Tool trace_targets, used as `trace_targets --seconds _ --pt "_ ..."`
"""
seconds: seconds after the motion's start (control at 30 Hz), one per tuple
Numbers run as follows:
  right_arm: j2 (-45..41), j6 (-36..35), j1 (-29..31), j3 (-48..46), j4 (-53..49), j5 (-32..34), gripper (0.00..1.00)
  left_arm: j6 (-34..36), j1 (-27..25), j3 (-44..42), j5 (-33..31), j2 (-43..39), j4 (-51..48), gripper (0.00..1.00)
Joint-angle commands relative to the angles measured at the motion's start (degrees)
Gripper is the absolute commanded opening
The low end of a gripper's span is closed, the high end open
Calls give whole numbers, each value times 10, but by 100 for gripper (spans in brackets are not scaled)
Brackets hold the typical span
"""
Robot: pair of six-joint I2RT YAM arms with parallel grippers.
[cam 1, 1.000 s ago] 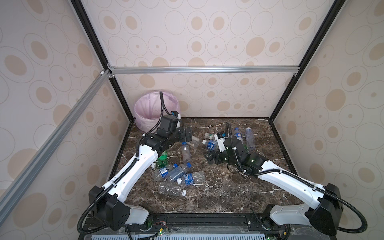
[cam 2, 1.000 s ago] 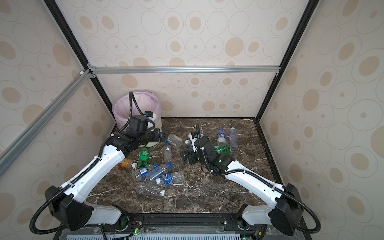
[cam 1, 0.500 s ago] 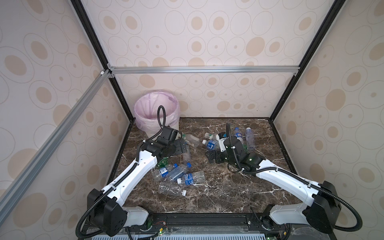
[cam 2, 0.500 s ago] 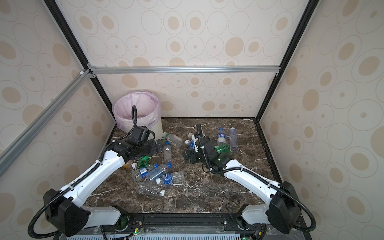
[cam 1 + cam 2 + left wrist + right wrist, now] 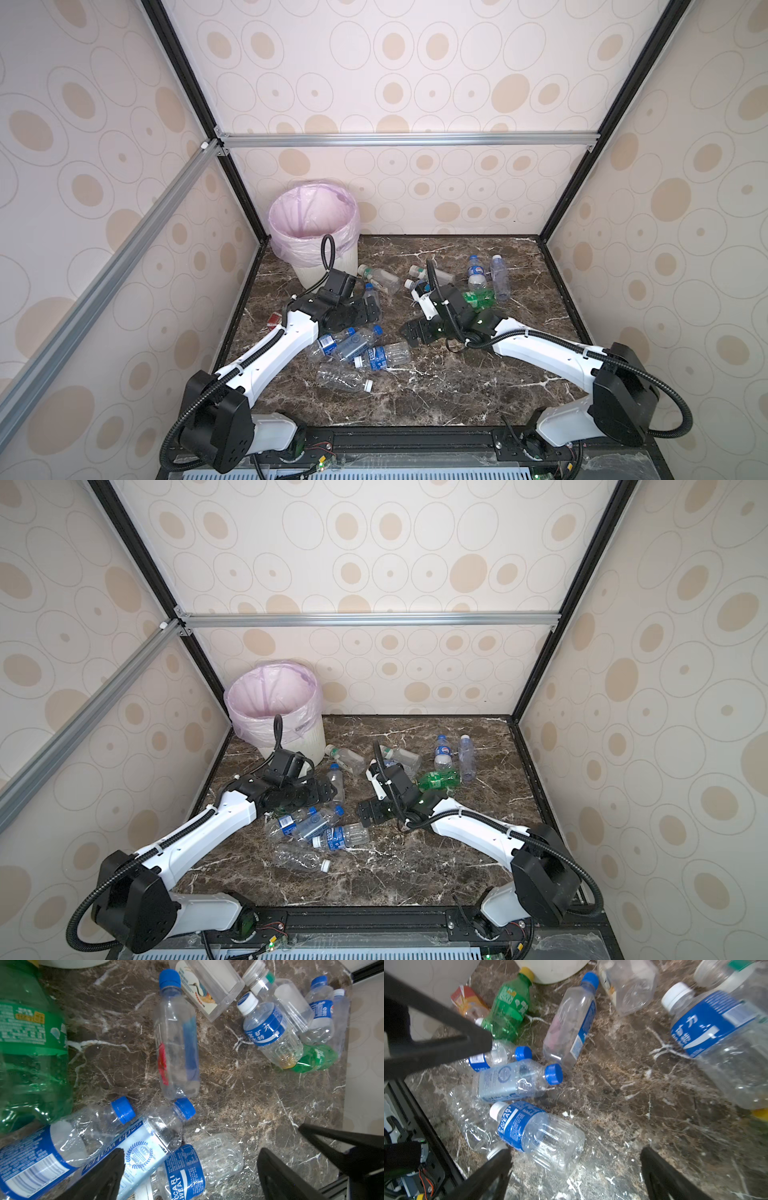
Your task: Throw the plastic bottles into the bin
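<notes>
The bin point(image 5: 305, 272) with its pink bag stands in the back left corner. Plastic bottles lie scattered on the marble floor: a cluster point(image 5: 353, 340) in front of my left arm, and others at the back point(image 5: 476, 274), among them a green one point(image 5: 478, 299). My left gripper point(image 5: 372, 309) hangs low and open beside a blue-capped clear bottle point(image 5: 176, 1043); in the left wrist view its fingers straddle a Pocari Sweat bottle point(image 5: 187, 1169) without touching it. My right gripper point(image 5: 415, 332) is open and empty, just right of that same bottle point(image 5: 537, 1132).
A bottle with an orange-red label point(image 5: 273, 320) lies by the left wall next to a large green bottle point(image 5: 508, 1005). Patterned walls and black frame posts close in three sides. A crushed clear bottle point(image 5: 340, 380) lies nearest the front.
My left arm has come away from over the bin and dropped low toward the bottles in front of it. The right gripper has moved toward the front and a little left. Both stayed open.
</notes>
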Motion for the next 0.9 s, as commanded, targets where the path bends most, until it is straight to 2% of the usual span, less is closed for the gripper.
trace_targets --seconds 0.0,0.3,0.87 --pt "19 -35 23 -9 15 -23 100 -6 11 -3 18 -18 18 99" --pt "82 -63 53 20 26 -33 100 1 44 -26 28 -42 16 99" --pt "141 -72 81 47 16 10 100 -4 68 -59 68 -54 47 99"
